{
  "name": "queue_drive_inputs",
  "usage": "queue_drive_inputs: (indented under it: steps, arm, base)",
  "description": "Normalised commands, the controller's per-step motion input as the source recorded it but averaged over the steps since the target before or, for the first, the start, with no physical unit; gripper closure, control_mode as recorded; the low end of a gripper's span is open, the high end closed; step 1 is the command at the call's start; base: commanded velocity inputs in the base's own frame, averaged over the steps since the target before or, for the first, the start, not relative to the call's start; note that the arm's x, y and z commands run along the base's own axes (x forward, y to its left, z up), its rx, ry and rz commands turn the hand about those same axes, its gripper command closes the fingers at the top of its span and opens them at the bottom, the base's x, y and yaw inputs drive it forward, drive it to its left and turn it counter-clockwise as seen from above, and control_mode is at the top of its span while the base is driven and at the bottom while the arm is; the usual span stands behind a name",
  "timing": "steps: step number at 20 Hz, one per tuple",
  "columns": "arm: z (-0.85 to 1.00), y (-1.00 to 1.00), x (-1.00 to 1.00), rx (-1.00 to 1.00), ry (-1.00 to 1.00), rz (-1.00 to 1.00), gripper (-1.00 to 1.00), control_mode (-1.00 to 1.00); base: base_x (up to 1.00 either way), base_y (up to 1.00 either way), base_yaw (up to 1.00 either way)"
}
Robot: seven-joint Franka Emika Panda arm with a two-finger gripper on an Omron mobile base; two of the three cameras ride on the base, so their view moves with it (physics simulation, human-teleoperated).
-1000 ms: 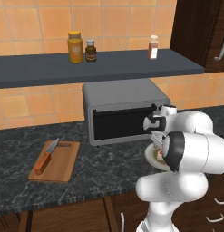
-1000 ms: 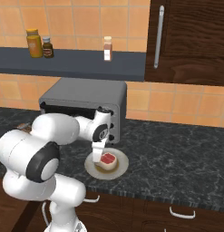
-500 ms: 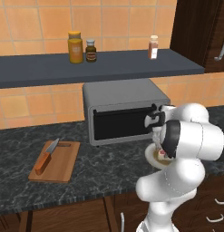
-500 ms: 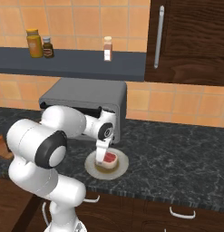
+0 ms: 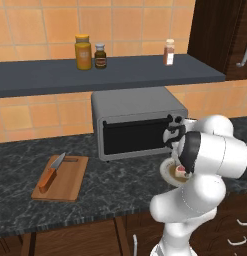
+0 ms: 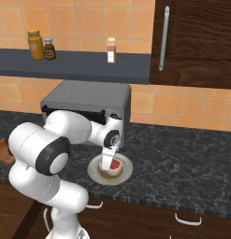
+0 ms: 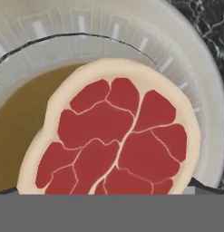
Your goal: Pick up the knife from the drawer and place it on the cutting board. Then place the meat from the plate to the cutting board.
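With the knife (image 5: 51,173) on the cutting board (image 5: 61,178), my jaws hang wide apart, empty, over the meat (image 7: 114,138) on the plate (image 6: 126,173); next: clamp and lift.

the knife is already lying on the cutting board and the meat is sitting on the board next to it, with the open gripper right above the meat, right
Not quite. The knife does lie on the cutting board, but the meat sits on the plate in front of the toaster oven, not on the board. The right base view shows it, with the open gripper right above the meat.
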Motion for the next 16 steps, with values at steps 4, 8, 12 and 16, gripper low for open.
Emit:
queue_drive_inputs:
  steps: [4, 8, 12, 16]
  arm:
    - [-0.06, 0.0, -0.16, 0.0, -0.01, 0.0, 1.0, -1.0]
    - [0.18, 0.01, -0.39, 0.01, 0.0, 0.0, 1.0, -1.0]
    - [0.63, 0.12, -0.3, 0.0, 0.0, 0.01, 1.0, -1.0]
    - [0.87, 0.3, -0.34, 0.0, 0.0, 0.11, 1.0, -1.0]
  base:
    - [0.0, 0.0, 0.0]
    - [0.0, 0.0, 0.0]
    - [0.0, 0.0, 0.0]
    - [0.0, 0.0, 0.0]
